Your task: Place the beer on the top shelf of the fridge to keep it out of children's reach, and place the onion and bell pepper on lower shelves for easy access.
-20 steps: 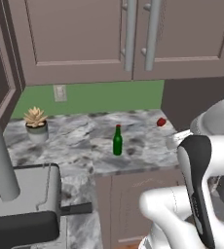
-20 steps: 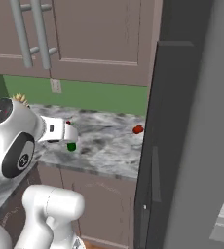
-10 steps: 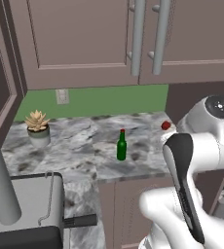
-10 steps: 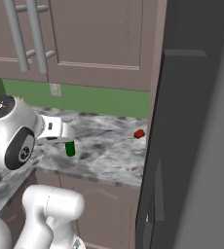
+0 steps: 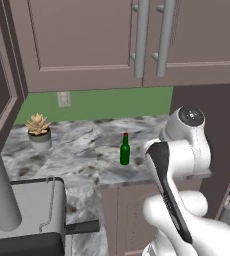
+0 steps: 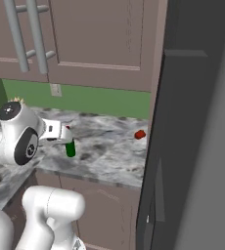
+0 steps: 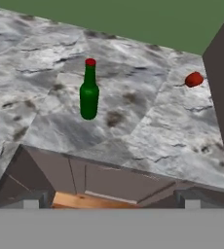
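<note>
The beer stands upright on the marbled grey tabletop, a plain dark green bottle with a red cap and no label or writing that I can read on it. Taking the bottle as my landmark, the bell pepper lies well apart from it toward the dark fridge, close to the green back wall, and it too carries no marking. On the bottle's other side, far along the tabletop, a small potted succulent sits near the wall, and a pale wall outlet is set into the green strip behind and above it. Brown wooden cupboards with long grey handles hang above the bottle. In front of it the tabletop ends in a front edge, with cabinet doors below. My gripper hangs in front of the tabletop's front edge, well short of the bottle and touches nothing; I cannot tell how far apart its fingers stand, since only small grey stubs show at the bottom of the hand view.
</note>
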